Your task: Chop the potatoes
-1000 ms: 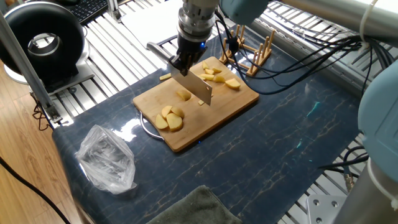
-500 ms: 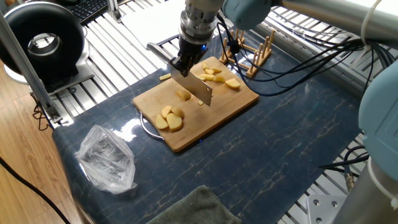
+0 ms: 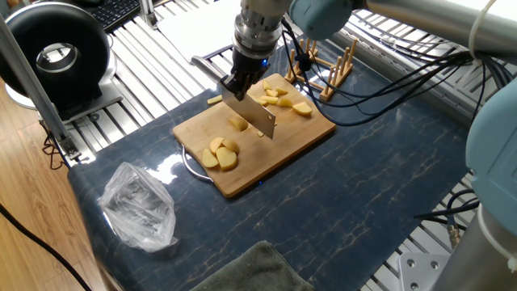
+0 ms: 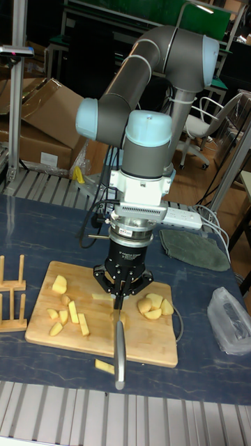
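Currently we see the gripper (image 3: 240, 83) jaws clamped on a knife (image 3: 257, 114) over the bamboo board (image 3: 279, 149). Potatoes (image 3: 220, 153) lie scattered on the board; one stick (image 4: 104, 366) sits off it on the surface (image 3: 363, 178).

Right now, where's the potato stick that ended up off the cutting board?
In the fixed view, the stray potato stick lies on the dark mat just past the bamboo board's far-left edge, left of the gripper holding the knife.
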Controlling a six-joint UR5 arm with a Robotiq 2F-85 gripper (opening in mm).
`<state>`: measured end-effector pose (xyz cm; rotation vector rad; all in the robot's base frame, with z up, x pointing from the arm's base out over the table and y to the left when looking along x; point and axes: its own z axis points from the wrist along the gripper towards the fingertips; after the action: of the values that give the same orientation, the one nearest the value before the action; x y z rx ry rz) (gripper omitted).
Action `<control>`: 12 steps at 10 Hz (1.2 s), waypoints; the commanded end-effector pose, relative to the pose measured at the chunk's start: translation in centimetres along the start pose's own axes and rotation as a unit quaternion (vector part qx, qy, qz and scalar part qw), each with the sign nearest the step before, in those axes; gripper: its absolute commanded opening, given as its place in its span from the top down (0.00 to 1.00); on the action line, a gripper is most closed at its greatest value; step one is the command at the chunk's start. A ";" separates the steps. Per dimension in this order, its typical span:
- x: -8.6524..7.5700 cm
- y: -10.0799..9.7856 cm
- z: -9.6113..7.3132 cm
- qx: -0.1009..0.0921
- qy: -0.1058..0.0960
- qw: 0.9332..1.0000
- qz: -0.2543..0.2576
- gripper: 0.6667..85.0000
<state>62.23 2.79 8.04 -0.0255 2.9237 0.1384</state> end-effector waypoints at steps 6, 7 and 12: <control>0.0 0.2 0.1 -0.012 -0.001 1.000 0.027 1.00; -0.3 0.1 0.5 -0.013 -0.007 1.000 0.026 1.00; -0.6 0.0 1.0 -0.016 -0.016 0.999 0.025 1.00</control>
<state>62.71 2.88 7.15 0.0318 2.9024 0.1748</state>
